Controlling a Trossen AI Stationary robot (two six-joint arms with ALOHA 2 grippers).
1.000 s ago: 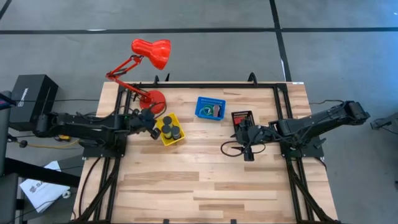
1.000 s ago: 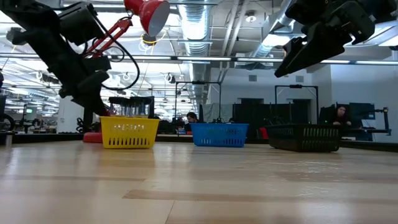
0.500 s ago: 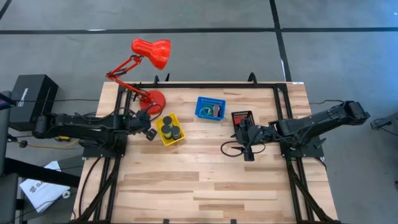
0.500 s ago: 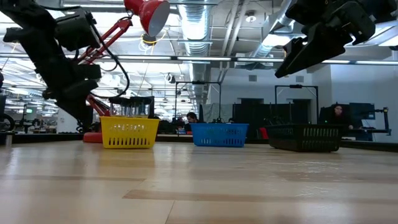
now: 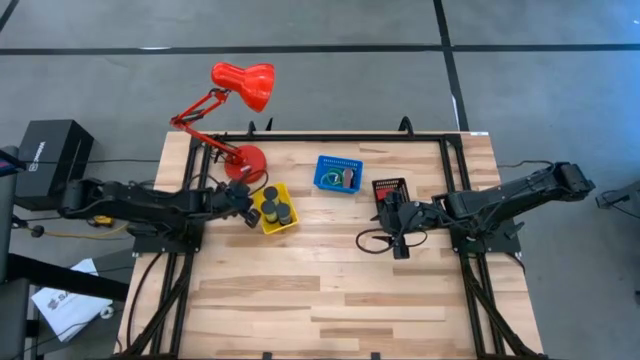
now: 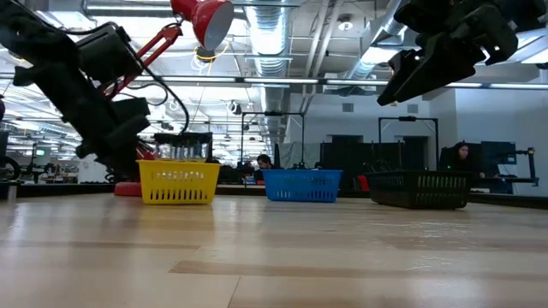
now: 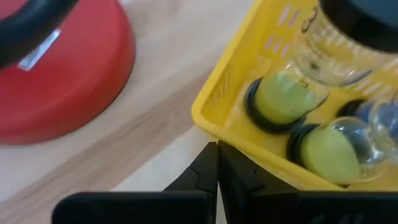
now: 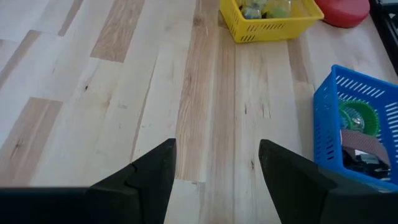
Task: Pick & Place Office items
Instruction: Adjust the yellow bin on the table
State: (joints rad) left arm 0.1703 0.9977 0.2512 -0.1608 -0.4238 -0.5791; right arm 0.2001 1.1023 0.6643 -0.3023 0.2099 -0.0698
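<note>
The yellow basket [image 5: 273,208] holds clear jars with black lids and yellow-green contents [image 7: 336,53]. My left gripper [image 5: 246,204] [image 7: 217,148] is shut, its tips right at this basket's left wall. The blue basket [image 5: 338,173] holds a green piece [image 8: 356,118] and a brownish bar [image 8: 367,144]. My right gripper [image 5: 392,238] [image 8: 217,158] is open and empty, high above the table [image 6: 402,77], near the black basket [image 5: 390,188]. A thin black loop [image 5: 372,240] shows just left of it. Whether that loop lies on the table, I cannot tell. My left gripper has its shut fingertips [image 7: 211,155] level at the yellow basket's outer wall [image 7: 214,127], coming from the table's left. Whether they touch the wall, I cannot tell.
The red desk lamp's base [image 5: 246,160] stands just beyond my left gripper, and its head [image 5: 245,85] reaches past the far edge. The three baskets stand in a row along the far half. Bare wood [image 5: 320,290] fills the near half of the table.
My left gripper drew back a little from the yellow basket toward the table's left, then came back to the basket's wall, staying shut. My right arm kept still.
</note>
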